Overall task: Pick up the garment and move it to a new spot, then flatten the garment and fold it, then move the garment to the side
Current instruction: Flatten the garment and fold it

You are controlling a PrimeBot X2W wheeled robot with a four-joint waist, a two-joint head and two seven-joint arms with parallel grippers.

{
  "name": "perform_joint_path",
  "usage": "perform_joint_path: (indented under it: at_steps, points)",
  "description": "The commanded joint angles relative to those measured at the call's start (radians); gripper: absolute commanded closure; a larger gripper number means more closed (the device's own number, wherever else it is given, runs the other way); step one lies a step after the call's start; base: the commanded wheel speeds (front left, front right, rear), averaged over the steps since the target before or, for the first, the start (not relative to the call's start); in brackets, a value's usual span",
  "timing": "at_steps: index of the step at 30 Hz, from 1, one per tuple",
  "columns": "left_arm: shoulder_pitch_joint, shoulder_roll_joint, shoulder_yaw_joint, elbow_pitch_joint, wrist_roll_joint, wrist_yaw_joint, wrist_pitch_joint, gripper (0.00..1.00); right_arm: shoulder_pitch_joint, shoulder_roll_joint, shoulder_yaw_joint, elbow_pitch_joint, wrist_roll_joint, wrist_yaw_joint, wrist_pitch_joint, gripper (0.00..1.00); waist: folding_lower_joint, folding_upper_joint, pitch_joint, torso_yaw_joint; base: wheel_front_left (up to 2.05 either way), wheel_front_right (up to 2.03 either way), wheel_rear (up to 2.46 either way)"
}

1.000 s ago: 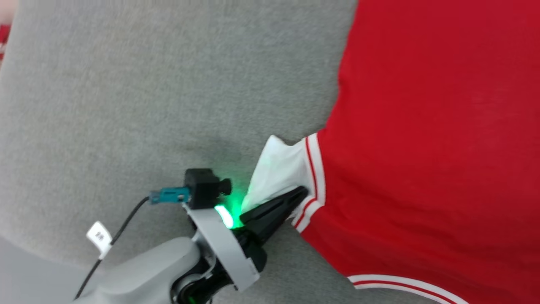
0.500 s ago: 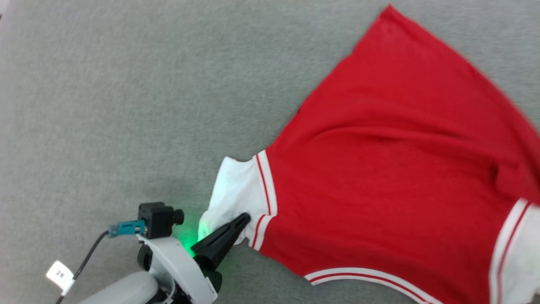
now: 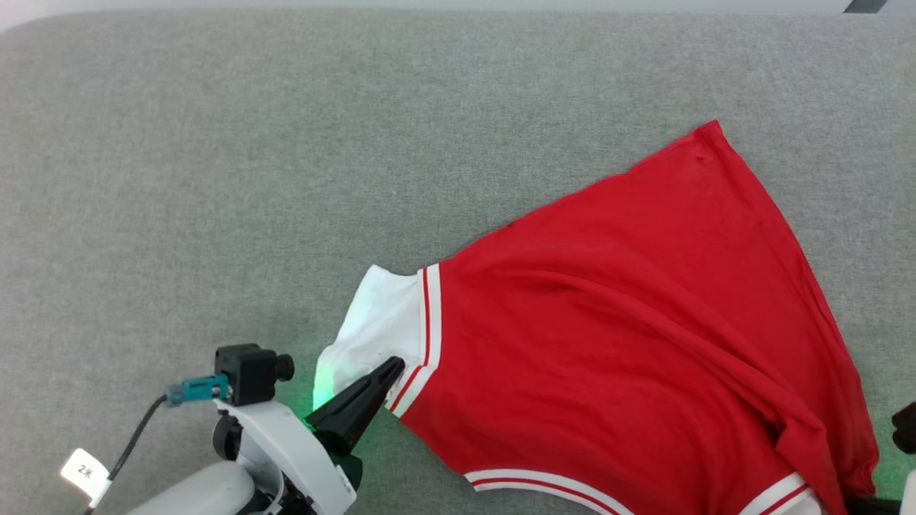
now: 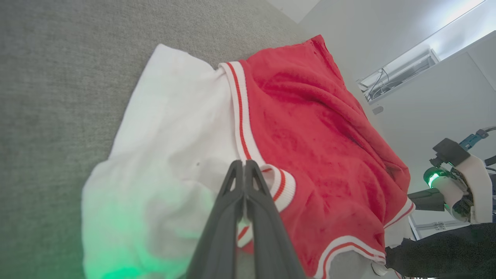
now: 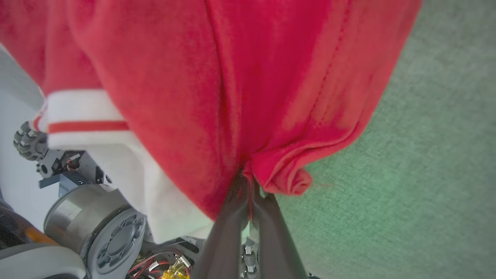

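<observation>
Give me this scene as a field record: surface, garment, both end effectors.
surface: grey fabric
garment: red shirt with white sleeves and striped trim; spread on the surface, creased, plain red side up
left end effector: shut, pinching the white sleeve next to its trim
right end effector: shut on a bunched red edge
fold: not yet made

My red garment [image 3: 630, 343] sprawls rumpled before me, plain side up. Its white sleeve [image 3: 372, 322], striped at the seam, points left.
</observation>
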Motion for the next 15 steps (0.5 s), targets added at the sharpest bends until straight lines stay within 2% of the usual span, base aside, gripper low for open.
perform_joint_path:
  at_steps: [1, 2, 3, 4, 6, 9, 13, 15]
  points:
    - [0.011, 0.001, 0.005, 0.001, 0.010, 0.002, 0.001, 1.00, 0.007, 0.022, -0.019, -0.004, -0.025, -0.001, -0.008, 0.93, 0.0000, 0.0000, -0.001, -0.004, 0.00, 0.00, 0.00]
    - [0.013, 0.002, 0.006, 0.002, 0.010, 0.002, 0.001, 1.00, 0.007, 0.033, -0.033, -0.011, -0.041, -0.001, -0.013, 0.71, 0.0000, 0.0000, -0.002, -0.006, 0.00, 0.00, 0.00]
    - [0.014, 0.001, 0.007, 0.002, 0.011, 0.000, 0.001, 1.00, 0.002, 0.038, -0.044, -0.027, -0.067, -0.001, -0.026, 0.28, 0.0000, 0.0000, -0.002, -0.006, 0.00, 0.00, 0.00]
    - [0.015, 0.001, 0.008, 0.002, 0.010, -0.001, 0.001, 1.00, -0.001, 0.044, -0.056, -0.039, -0.085, -0.001, -0.038, 0.00, 0.0000, 0.0000, -0.003, -0.007, 0.00, 0.00, 0.00]
    - [0.016, 0.001, 0.009, 0.002, 0.012, -0.003, 0.001, 1.00, 0.012, 0.045, -0.095, -0.056, -0.097, -0.001, -0.043, 0.00, 0.0000, 0.0000, -0.004, -0.008, 0.00, 0.00, 0.00]
    - [0.016, -0.002, 0.011, 0.002, 0.016, -0.006, 0.001, 1.00, 0.047, 0.012, -0.176, -0.101, -0.097, -0.001, -0.028, 0.00, 0.0000, 0.0000, -0.008, -0.002, 0.00, 0.00, 0.00]
    - [0.019, -0.012, 0.013, -0.002, 0.025, -0.009, 0.000, 1.00, 0.086, -0.023, -0.343, -0.173, -0.062, -0.001, -0.004, 0.00, 0.0000, 0.0000, -0.010, 0.014, 0.00, 0.00, 0.00]
    - [0.015, -0.022, 0.012, -0.005, 0.030, -0.011, 0.000, 1.00, 0.073, -0.014, -0.440, -0.189, -0.064, -0.001, 0.000, 0.00, 0.0000, 0.0000, -0.004, 0.028, 0.00, 0.00, 0.00]
